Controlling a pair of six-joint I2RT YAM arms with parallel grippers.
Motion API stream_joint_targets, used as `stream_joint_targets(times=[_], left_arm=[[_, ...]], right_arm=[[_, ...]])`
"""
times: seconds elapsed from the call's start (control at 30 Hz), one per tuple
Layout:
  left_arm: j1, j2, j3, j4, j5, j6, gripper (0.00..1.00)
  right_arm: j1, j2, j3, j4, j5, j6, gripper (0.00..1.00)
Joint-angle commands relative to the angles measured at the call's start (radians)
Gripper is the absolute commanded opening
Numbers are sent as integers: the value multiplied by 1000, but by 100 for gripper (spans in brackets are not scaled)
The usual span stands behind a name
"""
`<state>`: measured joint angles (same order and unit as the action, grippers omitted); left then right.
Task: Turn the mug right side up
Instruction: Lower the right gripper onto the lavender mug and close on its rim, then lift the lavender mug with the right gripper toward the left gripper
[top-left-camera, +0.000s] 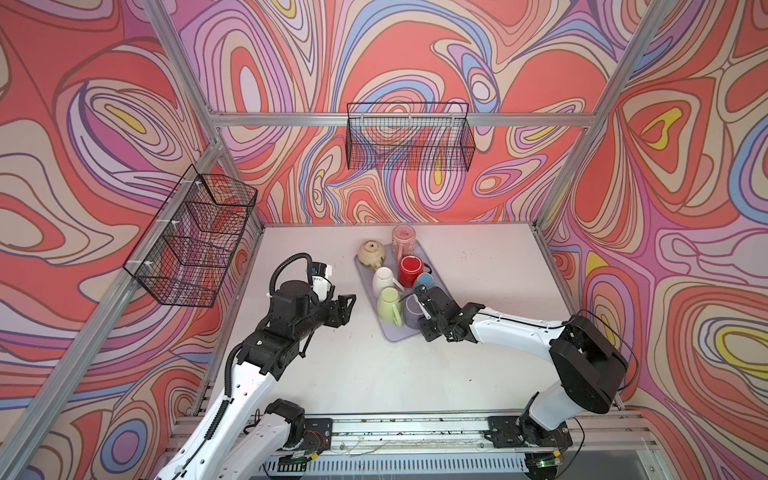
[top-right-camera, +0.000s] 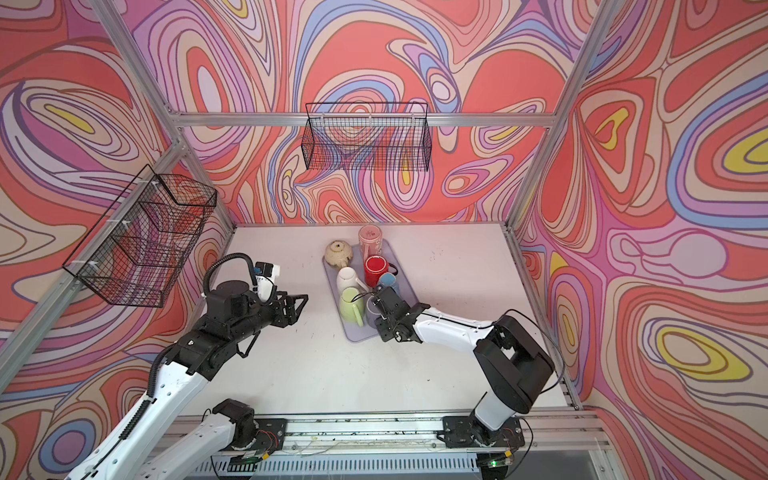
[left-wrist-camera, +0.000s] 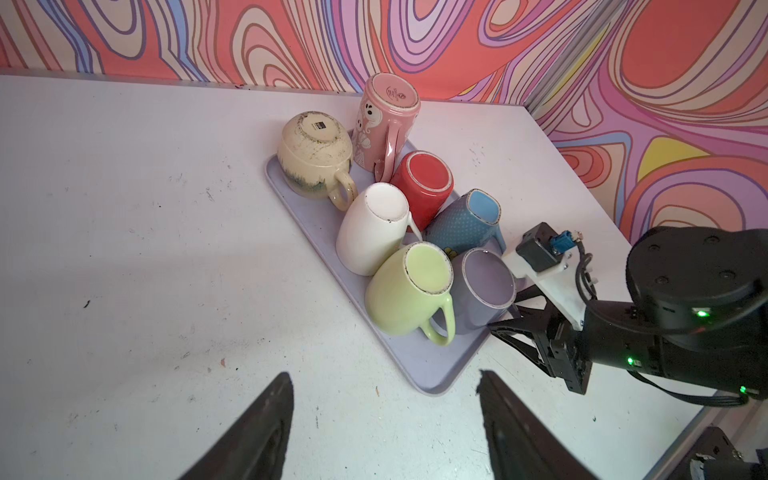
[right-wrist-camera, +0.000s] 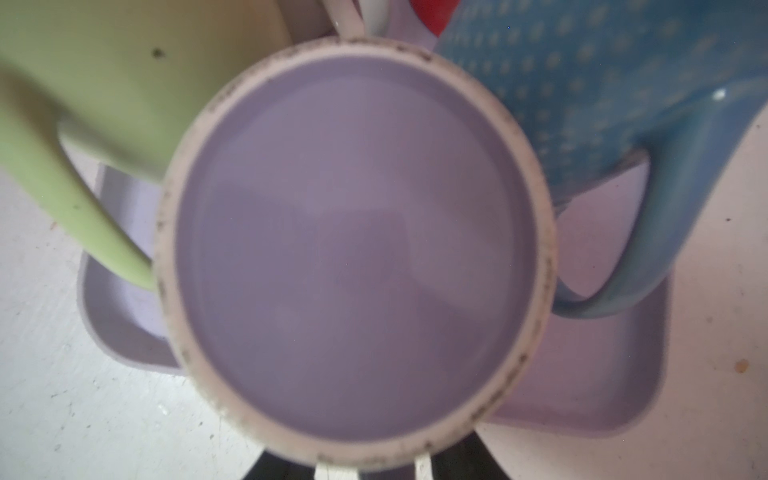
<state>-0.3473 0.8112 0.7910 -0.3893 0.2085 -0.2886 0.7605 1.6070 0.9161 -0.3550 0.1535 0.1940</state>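
Okay, purple mug (left-wrist-camera: 484, 286) is sitting upside down at the near end of the tray (left-wrist-camera: 432, 374). I'm holding the right gripper (left-wrist-camera: 513, 316) at its handle side, the only open side; can't tell if it's pinching yet. Green mug (left-wrist-camera: 409, 291) and blue mug (left-wrist-camera: 465, 224) are crowding it just beside. Left gripper (top-left-camera: 348, 307) is hovering spread over the table (left-wrist-camera: 166, 249), off the tray.

7 mugs (left-wrist-camera: 424, 183) on tray (left-wrist-camera: 428, 370), tray on tbl (left-wrist-camera: 166, 249)

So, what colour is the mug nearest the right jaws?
Lilac: the upside-down lilac ceramic mug has a pale, scuffed foot ring. Clearest in the right wrist view.
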Motion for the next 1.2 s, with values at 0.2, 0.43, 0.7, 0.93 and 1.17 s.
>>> stream_joint_targets(times=[0.2, 0.43, 0.7, 0.93, 1.17], left_arm=[[-5, -4, -3, -8, -10, 6, 73], [-5, 0, -3, -8, -12, 8, 73], [-4, 3, -3, -9, -18, 8, 72], [-5, 8, -3, -10, -20, 5, 72], [-4, 6, -3, -15, -29, 5, 72]], right_arm=[[11, 50, -19, 48, 8, 19, 33], [14, 55, -21, 57, -2, 16, 24], [13, 46, -25, 62, -12, 10, 14], [13, -28, -47, 62, -8, 15, 12], [14, -118, -74, 58, -13, 28, 11]])
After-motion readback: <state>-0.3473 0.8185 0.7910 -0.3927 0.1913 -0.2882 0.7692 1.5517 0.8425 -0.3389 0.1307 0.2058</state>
